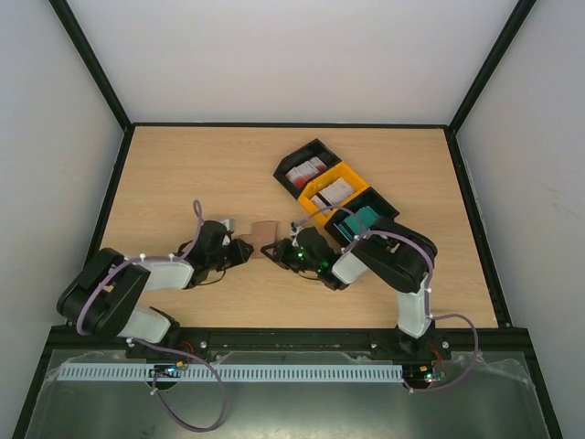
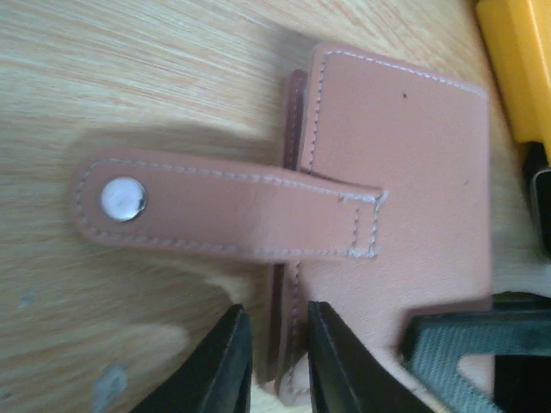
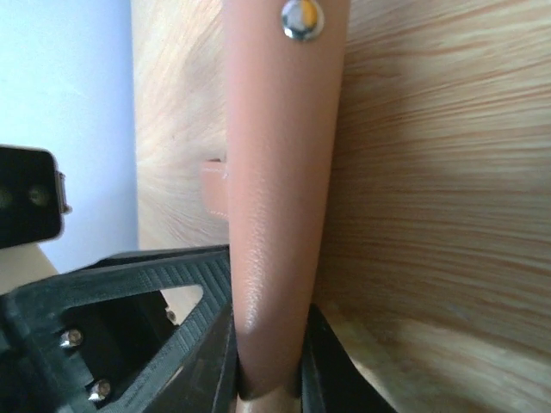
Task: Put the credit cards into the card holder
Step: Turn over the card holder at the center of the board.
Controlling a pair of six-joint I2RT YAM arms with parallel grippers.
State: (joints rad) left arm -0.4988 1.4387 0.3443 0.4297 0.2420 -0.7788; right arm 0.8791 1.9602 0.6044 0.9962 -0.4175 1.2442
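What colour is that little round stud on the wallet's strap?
The snap is shiny silver, on the card holder's pinkish-brown strap; clearest in the left wrist view.

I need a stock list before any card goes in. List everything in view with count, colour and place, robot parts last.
table: one, light wood, under everything
black trays: two, at the ends of a diagonal row right of centre
yellow tray: one, between the black ones
credit cards: three groups, exact count unclear; red-and-white in the far black tray, whitish in the yellow one, teal in the near black one
card holder: one, reddish-brown, unsnapped, on the table left of the trays
left gripper: one, black, opening at the card holder's edge
right gripper: one, black, shut on a card holder flap
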